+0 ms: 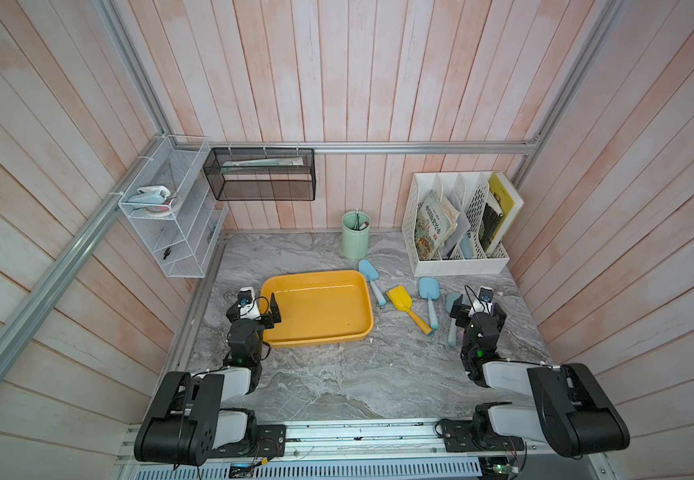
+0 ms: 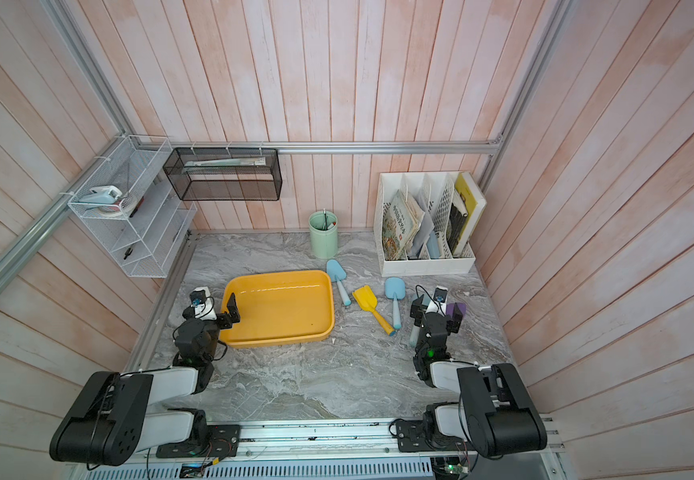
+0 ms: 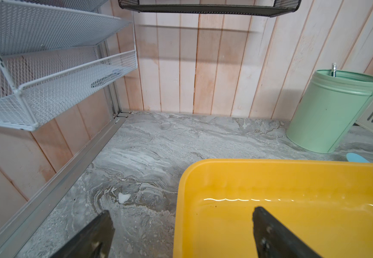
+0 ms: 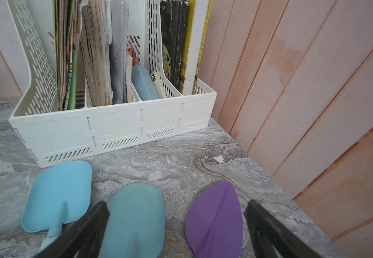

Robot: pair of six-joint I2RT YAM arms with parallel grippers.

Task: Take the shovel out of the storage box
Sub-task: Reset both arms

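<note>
The yellow storage box sits left of the table's middle, and its inside is bare. Several shovels lie on the marble to its right: a blue one, a yellow one, another blue one, a teal one and a purple one. My left gripper is open, with one finger over the marble and one over the box's left side. My right gripper hangs open above the teal and purple blades, holding nothing.
A mint-green cup stands behind the box. A white file rack with books fills the back right corner. A white mesh shelf and a black mesh basket hang on the walls. The plank wall runs close to the right arm.
</note>
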